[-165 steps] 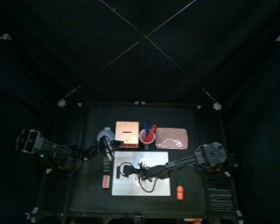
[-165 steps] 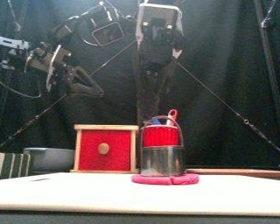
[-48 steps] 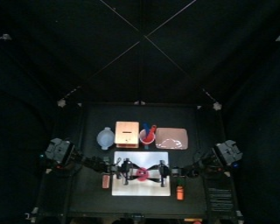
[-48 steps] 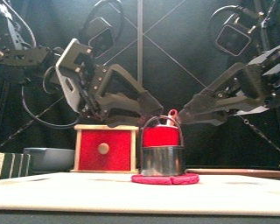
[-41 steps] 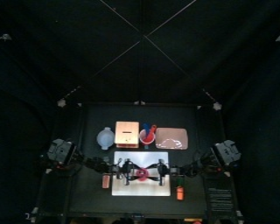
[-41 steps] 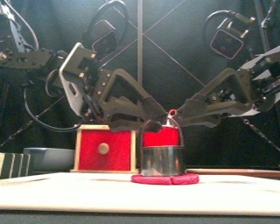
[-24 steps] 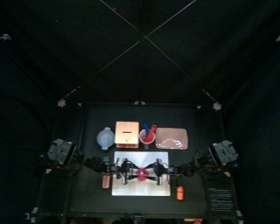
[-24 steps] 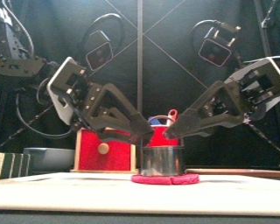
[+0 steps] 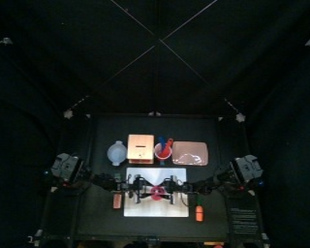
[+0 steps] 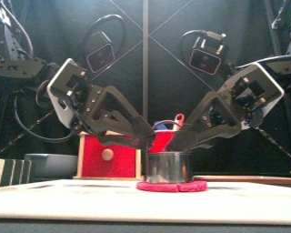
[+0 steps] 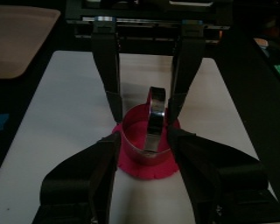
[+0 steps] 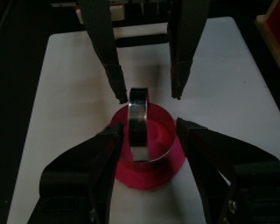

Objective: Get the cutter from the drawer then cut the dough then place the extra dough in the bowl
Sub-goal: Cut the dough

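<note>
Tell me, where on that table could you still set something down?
The front strip of the white board, before the dough, is bare; so is the black table behind the wooden box and pink tray. The board's middle is crowded: the left gripper and right gripper, both open, flank the cutter standing on the dough.
</note>
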`<state>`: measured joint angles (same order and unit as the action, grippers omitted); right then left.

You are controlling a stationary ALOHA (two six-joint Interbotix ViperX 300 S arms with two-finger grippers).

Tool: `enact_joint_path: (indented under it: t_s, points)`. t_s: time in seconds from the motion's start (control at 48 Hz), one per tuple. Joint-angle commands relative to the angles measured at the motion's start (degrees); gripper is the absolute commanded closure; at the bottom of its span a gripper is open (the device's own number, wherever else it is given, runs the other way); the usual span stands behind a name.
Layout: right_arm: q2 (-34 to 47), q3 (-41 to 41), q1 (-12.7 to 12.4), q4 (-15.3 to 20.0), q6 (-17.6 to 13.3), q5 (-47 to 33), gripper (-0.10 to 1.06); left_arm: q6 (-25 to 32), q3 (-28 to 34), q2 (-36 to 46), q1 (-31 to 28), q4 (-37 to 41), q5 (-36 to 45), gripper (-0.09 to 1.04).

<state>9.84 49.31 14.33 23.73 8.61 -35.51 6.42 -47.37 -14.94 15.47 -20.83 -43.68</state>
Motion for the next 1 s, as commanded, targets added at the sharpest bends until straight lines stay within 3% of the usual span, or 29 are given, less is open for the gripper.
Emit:
enact_joint_path:
  t_s: [0.021, 0.521, 1.0]
  points:
    - [-1.8, -1.5, -0.5, -1.0, -0.1, 1.2, 0.11, 0.4, 1.1, 1.5, -0.2, 0.1, -0.5, 0.12]
    - [-8.4, 1.8, -0.6, -2.7, -0.3, 1.1, 0.11, 1.6, 1.8, 1.4, 0.1, 0.1, -0.5, 0.12]
    - [-6.0, 1.6, 0.0, -0.4, -0.8, 1.1, 0.12, 3.3, 3.7, 0.3, 0.2, 0.4, 0.6, 0.17]
